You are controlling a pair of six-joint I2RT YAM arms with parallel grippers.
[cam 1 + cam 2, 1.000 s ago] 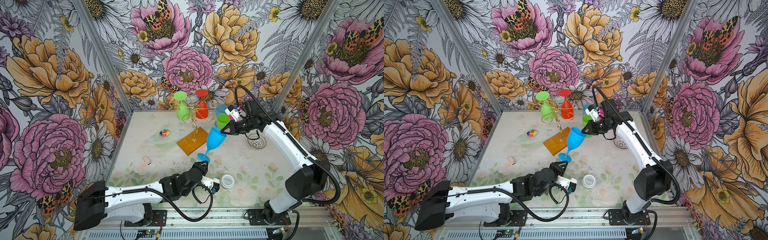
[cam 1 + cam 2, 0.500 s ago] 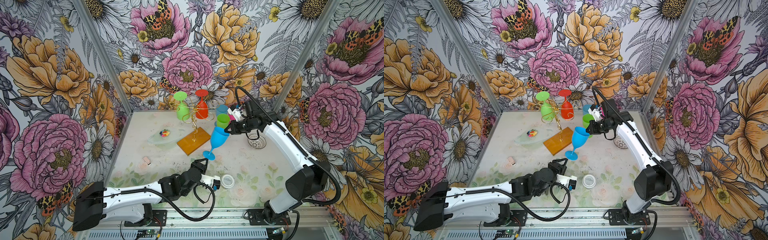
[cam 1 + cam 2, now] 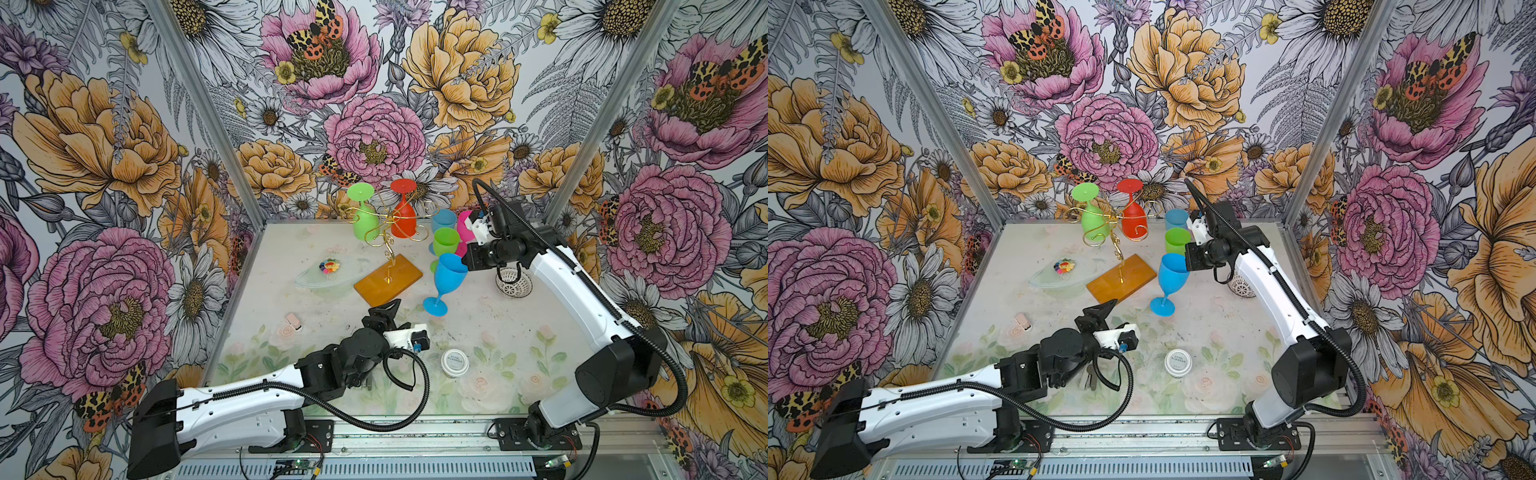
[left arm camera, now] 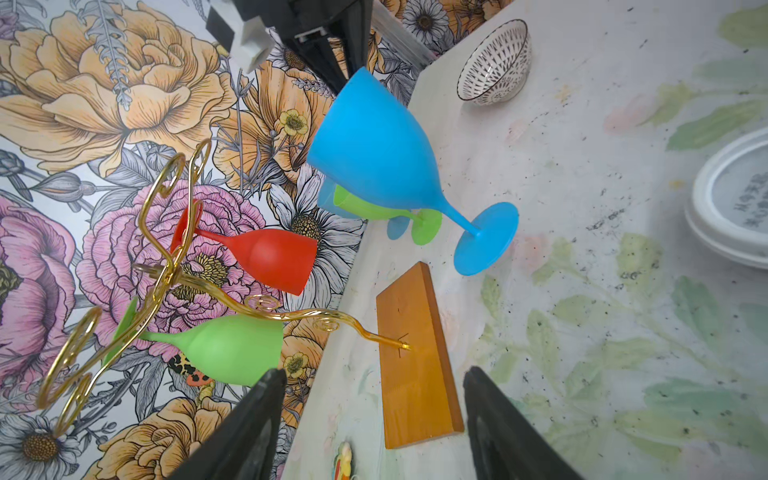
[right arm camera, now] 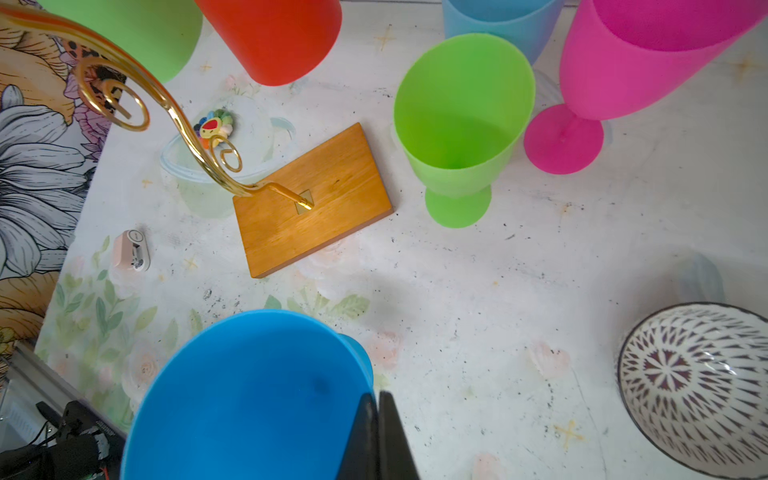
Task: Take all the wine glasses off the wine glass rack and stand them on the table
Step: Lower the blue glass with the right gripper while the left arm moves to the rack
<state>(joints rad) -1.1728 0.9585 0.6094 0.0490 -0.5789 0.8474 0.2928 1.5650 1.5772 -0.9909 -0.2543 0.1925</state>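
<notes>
Right wrist view: right pincer [image 5: 377,401] clamps the rim of the smooth blue wine glass [image 5: 249,395]. Left pincer [image 4: 374,374] gapes empty near the scrolled gold-wire wine glass rack [image 4: 415,353].

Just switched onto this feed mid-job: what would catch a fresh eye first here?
The bright blue wine glass, tilted, pinched at its rim by the right hand, foot low beside the wooden base of the wine glass rack. The gold rack itself stands back centre with a green glass and a red glass hanging upside down. The left hand sits open and empty in front of it.
</notes>
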